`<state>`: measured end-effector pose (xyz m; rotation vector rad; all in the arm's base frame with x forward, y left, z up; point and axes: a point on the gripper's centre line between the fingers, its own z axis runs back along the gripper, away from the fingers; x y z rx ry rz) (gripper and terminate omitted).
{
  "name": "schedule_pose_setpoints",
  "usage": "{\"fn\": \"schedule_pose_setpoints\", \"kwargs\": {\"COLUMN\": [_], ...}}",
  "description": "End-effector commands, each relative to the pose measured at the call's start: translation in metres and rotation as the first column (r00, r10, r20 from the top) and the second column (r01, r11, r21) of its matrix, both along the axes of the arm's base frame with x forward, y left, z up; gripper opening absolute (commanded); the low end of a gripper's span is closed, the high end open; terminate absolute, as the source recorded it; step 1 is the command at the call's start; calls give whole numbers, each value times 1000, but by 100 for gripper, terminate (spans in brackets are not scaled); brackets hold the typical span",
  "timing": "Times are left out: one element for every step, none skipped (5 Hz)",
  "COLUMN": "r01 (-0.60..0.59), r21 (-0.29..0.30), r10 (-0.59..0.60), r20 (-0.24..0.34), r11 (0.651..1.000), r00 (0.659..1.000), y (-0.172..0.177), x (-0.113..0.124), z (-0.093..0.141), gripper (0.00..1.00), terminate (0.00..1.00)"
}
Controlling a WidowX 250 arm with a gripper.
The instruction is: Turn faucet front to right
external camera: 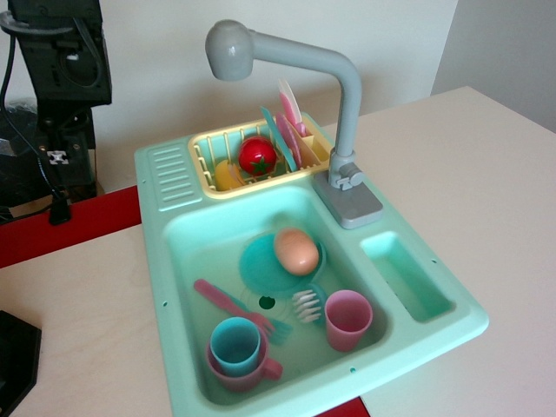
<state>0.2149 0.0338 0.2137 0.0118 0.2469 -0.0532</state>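
Upright at the back right corner of the mint toy sink, the grey faucet stands on its rectangular base, its long arm reaching left so the rounded head hangs above the yellow dish rack. A red tomato and plates sit in that rack. Down in the basin lie an egg, a pink cup and a blue cup. The black gripper appears at the upper left, but its jaws cannot be judged
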Motion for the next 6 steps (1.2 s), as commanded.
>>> {"fn": "schedule_pose_setpoints", "kwargs": {"r01": [0, -57, -94, -94, -74, -57], "r21": [0, 1, 0, 7, 1, -12], "r10": [0, 57, 94, 94, 74, 57], "r20": [0, 0, -6, -13, -23, -27], "r11": [1000, 998, 996, 996, 997, 998], "r00": [1000, 998, 996, 996, 997, 998], "y": [0, 14, 28, 34, 33, 29], "x": [0, 17, 33, 49, 66, 87], "z": [0, 1, -1, -6, -12, -12], "gripper": [100, 100, 100, 100, 100, 100], "terminate": [0, 0, 0, 0, 0, 0]}}
